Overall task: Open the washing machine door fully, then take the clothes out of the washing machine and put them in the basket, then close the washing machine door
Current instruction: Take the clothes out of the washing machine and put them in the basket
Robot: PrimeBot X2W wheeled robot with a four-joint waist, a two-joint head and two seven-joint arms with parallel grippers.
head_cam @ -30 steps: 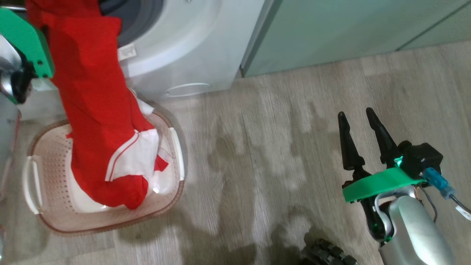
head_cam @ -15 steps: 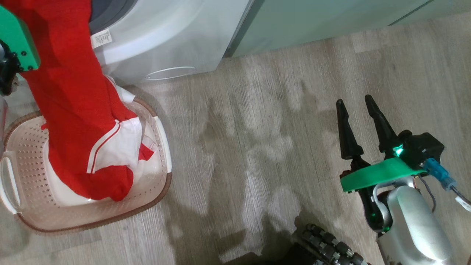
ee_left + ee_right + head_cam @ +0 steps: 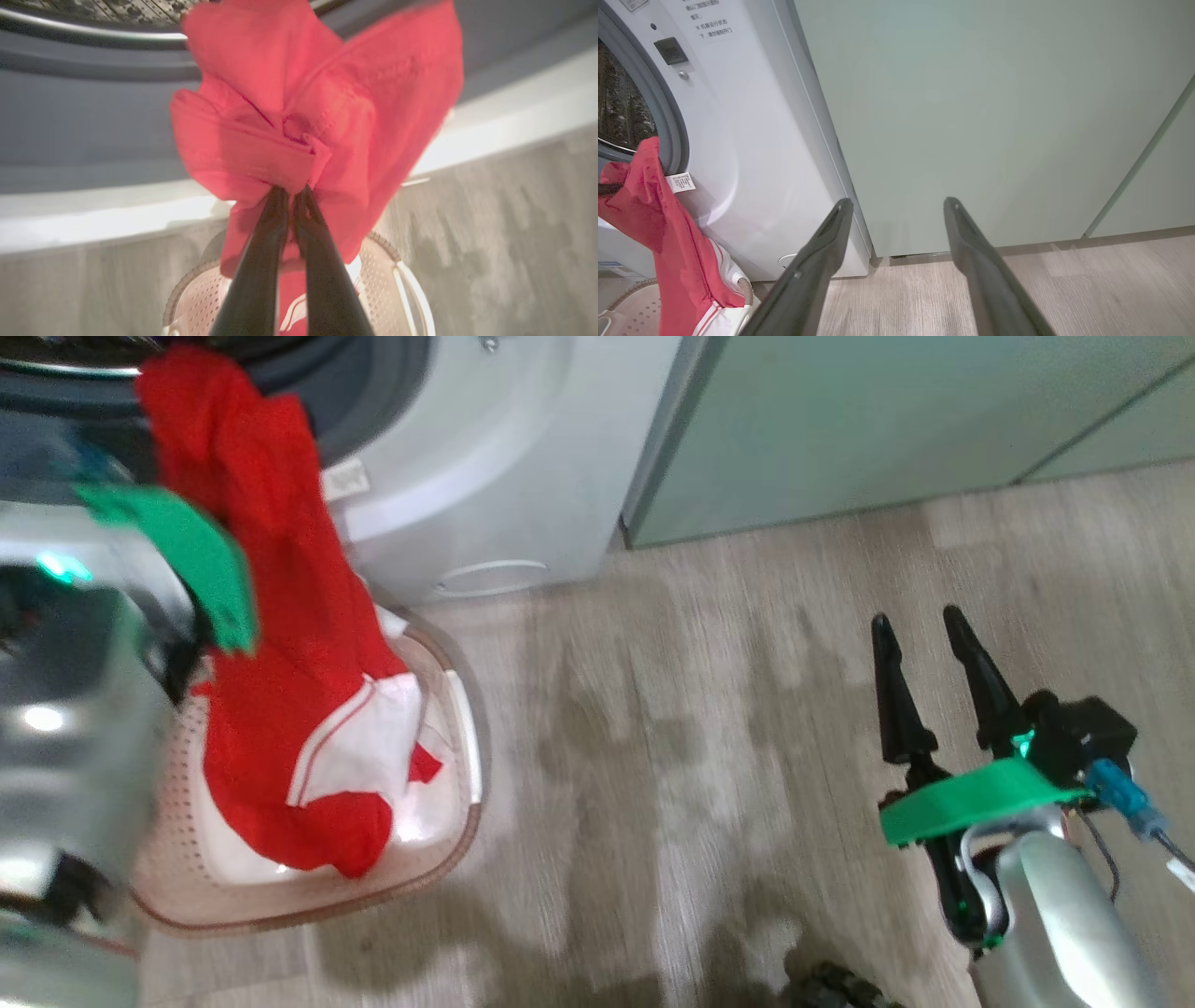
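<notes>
Pinching the clothes [image 3: 327, 93] between its tips, the left pincer [image 3: 292, 190] overhangs the basket [image 3: 383, 280].

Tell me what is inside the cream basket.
The cream perforated plastic basket holds the lower end of a bright red garment with a white striped panel; the floor under it is covered.

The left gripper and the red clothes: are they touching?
Touching. The left wrist view shows the left gripper shut on a fold of the clothes.
</notes>
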